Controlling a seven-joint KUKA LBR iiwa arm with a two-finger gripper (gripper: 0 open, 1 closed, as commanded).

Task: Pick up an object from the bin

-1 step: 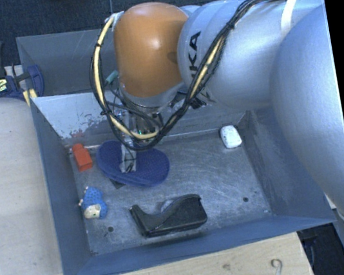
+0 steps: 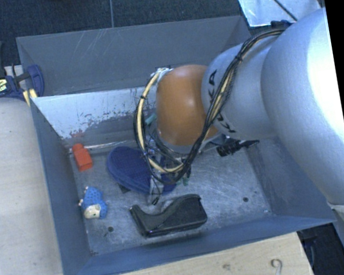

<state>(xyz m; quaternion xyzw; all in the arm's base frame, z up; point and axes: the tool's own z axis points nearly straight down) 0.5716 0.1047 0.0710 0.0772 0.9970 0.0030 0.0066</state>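
Note:
My gripper [image 2: 157, 191] is down in the middle of the bin, mostly hidden under the arm's orange cover and cables. It stands at the right edge of a dark blue, rounded soft thing [image 2: 128, 166] and just above a flat black wedge-shaped object [image 2: 170, 216] that lies along the bin's front wall. Whether it touches either one is hidden.
A small orange block [image 2: 82, 157] lies at the back left of the bin floor. A little blue toy with a pale face [image 2: 93, 203] sits at the front left. The arm's big grey body covers the bin's right side.

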